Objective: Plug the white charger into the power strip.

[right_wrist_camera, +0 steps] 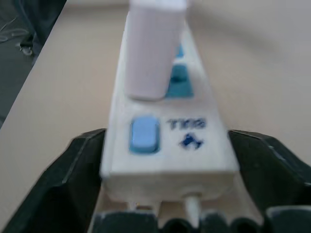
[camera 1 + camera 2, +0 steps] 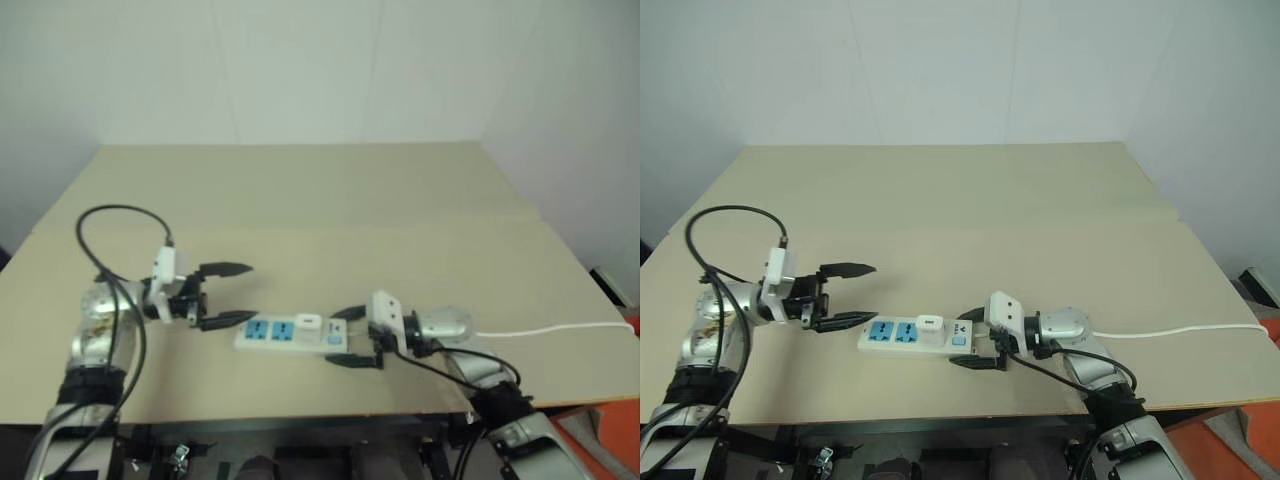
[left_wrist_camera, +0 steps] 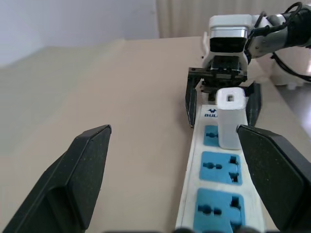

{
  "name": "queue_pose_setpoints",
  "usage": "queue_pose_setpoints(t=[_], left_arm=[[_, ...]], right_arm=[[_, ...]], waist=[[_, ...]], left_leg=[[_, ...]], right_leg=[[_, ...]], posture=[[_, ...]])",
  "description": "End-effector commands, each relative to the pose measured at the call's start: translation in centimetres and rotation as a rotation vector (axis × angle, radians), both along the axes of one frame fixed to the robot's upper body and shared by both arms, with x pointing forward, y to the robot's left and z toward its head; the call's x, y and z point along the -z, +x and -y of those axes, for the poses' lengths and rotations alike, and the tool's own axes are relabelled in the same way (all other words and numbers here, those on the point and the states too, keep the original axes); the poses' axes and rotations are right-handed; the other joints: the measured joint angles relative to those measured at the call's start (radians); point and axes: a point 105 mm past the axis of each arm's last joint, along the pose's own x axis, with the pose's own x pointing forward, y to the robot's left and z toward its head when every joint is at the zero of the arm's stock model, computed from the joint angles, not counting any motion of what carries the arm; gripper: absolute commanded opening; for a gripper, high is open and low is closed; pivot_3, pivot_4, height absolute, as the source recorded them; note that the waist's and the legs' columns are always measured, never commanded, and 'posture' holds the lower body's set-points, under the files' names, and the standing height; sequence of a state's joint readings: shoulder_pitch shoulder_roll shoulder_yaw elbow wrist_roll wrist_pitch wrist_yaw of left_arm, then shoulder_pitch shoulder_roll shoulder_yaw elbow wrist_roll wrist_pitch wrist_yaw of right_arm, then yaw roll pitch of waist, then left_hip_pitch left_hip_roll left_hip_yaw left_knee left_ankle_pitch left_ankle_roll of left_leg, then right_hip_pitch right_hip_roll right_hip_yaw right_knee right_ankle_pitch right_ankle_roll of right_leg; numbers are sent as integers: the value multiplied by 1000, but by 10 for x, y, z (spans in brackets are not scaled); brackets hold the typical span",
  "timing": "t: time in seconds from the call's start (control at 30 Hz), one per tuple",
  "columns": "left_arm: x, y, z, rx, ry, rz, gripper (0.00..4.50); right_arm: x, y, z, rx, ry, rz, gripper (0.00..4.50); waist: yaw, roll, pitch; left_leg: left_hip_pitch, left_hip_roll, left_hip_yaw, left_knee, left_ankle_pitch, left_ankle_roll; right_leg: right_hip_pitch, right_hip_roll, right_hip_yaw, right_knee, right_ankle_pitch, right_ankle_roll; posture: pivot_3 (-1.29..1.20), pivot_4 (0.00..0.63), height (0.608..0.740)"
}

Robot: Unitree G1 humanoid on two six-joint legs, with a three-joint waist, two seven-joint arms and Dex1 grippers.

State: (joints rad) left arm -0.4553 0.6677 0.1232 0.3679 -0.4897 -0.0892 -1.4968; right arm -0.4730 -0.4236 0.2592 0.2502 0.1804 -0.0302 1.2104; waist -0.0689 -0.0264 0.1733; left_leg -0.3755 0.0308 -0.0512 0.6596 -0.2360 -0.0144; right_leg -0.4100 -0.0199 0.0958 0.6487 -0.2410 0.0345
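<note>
The power strip (image 2: pixel 262 343) lies flat near the table's front edge, with its blue sockets facing up. The white charger (image 2: pixel 308 321) stands upright in the socket beside the blue switch (image 1: pixel 144 135), and nothing is holding it. My right gripper (image 2: pixel 333 337) is open. Its black fingers (image 3: pixel 191 104) straddle the strip's switch end, one on each side. My left gripper (image 2: pixel 250 292) hovers open and empty just off the strip's other end, pointing along it. Two sockets (image 3: pixel 222 167) show empty between it and the charger.
The strip's thin white cord (image 2: pixel 550 330) runs right across the tan table (image 2: pixel 330 200) to its right edge. A black cable (image 2: pixel 100 215) loops above my left wrist. A pale wall stands behind the table.
</note>
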Motion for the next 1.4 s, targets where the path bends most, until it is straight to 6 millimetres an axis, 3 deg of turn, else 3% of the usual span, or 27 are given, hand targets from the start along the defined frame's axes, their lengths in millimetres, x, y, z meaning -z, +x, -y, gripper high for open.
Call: queue_pose_setpoints(t=[0.03, 0.23, 0.6, 0.83, 1.17, 1.4], left_arm=[[-9, -4, -11, -45, 6, 55, 4500], [-8, -17, -14, -72, 9, 57, 4500], [-6, -25, -32, -183, 50, 70, 4500], [-12, -13, -36, -316, -32, 158, 4500], [-25, -22, -42, -193, 9, 64, 4500], [-12, -34, -47, -127, 102, -6, 4500]], right_arm=[[-14, 7, 11, 10, 16, 16, 4458], [-27, -1, 36, -29, 2, 22, 4458], [-65, -31, 94, 28, -25, 80, 4458], [-55, -40, 101, 126, -48, 112, 4458], [-59, -46, 90, 166, -4, 117, 4458], [-55, -50, 92, 209, -9, 122, 4458]], waist=[[0, 0, 0], [7, 0, 0], [16, 0, 1], [24, 0, 2], [24, -1, 2], [24, -1, 2]], left_leg=[[0, 0, 0, 0, 0, 0], [-12, 0, 0, 1, 0, 0], [-12, 0, 1, 1, 0, 0], [-11, 0, 2, 1, 0, 0], [-12, 0, 2, 1, 0, 0], [-12, 0, 2, 1, 0, 0]], right_leg=[[0, 0, 0, 0, 0, 0], [-12, -1, 0, 0, 4, -5], [-12, -1, 0, 0, 2, -1], [-12, -1, 0, 0, 2, -1], [-12, 0, 1, -1, 2, 0], [-12, 0, 1, -1, 2, 0]], posture=[[0, 150, 740], [0, 150, 740], [0, 150, 740], [0, 150, 740], [0, 150, 740], [0, 150, 740]])
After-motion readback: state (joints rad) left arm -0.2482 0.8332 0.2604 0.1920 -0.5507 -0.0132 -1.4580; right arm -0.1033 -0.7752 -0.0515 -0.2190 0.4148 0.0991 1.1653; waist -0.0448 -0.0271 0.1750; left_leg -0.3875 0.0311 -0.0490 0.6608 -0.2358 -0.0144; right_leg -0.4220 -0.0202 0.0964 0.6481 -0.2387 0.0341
